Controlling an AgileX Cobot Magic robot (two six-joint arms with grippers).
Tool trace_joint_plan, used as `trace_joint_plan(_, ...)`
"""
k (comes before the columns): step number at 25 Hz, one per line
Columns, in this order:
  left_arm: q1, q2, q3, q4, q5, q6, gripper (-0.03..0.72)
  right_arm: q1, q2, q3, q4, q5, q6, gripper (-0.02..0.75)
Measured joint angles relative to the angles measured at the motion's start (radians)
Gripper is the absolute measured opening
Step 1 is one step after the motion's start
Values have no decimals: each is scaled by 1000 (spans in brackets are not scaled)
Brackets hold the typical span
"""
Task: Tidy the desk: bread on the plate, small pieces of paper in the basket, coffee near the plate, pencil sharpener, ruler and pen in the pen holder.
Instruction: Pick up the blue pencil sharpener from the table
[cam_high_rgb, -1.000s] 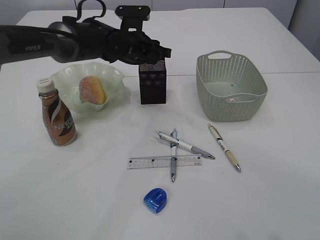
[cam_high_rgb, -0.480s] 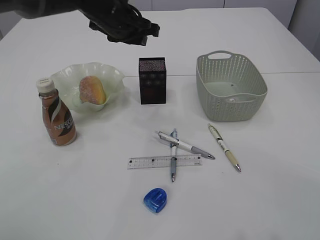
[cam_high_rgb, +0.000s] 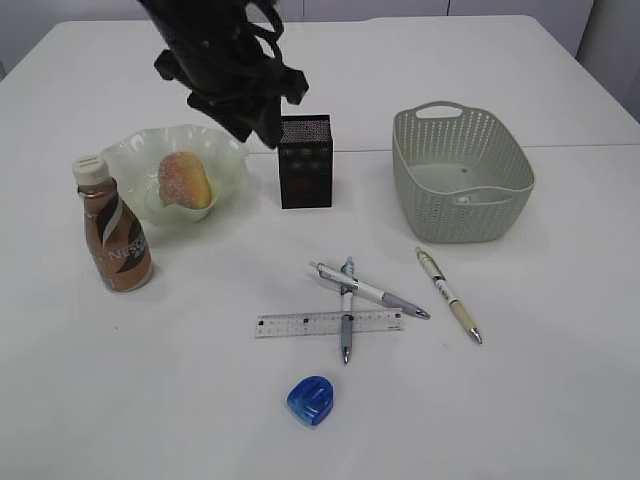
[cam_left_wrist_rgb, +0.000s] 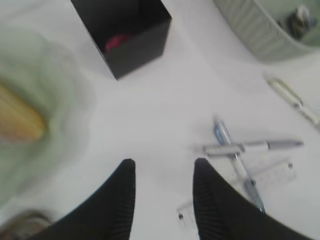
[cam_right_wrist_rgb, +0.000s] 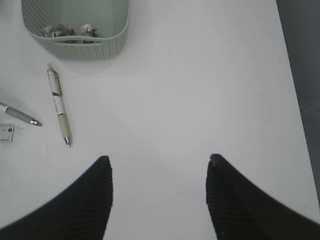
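My left gripper (cam_high_rgb: 252, 125) is open and empty, hanging above the table between the green plate (cam_high_rgb: 225, 150) and the black pen holder (cam_high_rgb: 305, 162). In the left wrist view the jaws (cam_left_wrist_rgb: 164, 167) are spread over bare table; the pen holder (cam_left_wrist_rgb: 125, 35) holds something pink. Bread (cam_high_rgb: 185, 180) lies on the plate. The coffee bottle (cam_high_rgb: 115, 228) stands left of the plate. Three pens (cam_high_rgb: 370, 290), the ruler (cam_high_rgb: 328, 323) and the blue pencil sharpener (cam_high_rgb: 311, 400) lie on the table. My right gripper (cam_right_wrist_rgb: 160, 160) is open and empty over bare table.
The green basket (cam_high_rgb: 460, 170) stands at the right; the right wrist view shows small paper pieces (cam_right_wrist_rgb: 65, 30) inside the basket (cam_right_wrist_rgb: 110, 45). A cream pen (cam_right_wrist_rgb: 59, 105) lies just in front of it. The table edge (cam_right_wrist_rgb: 287, 75) runs along the right.
My left arm swung from lying across above the pen holder to higher and left, and now points down between plate and pen holder. Objects on the table have not moved.
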Motion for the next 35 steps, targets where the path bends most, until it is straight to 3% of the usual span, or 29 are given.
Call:
trace_joint_plan(3,-13,0,0,-35,116,49,277,0,0,0,14,47,0,467)
trace_joint_plan(11,-119,0,4,-126,139,68,279,0,0,0,57,97,0,467)
trace_joint_plan(16,-178,-8,122,-152,139,68,292,0,0,0,70,102,-5,467)
trace_joint_plan(23,-222,-8,301,-147,134,68,375,0,0,0,97,102,-23,467)
trace_joint_plan(29,-254,5,329,-112,130,68,400,0,0,0,99,102,-30,467)
trace_joint_plan(35,-259,59,329,-110,128,49,555,0,0,0,99,102,-36,467)
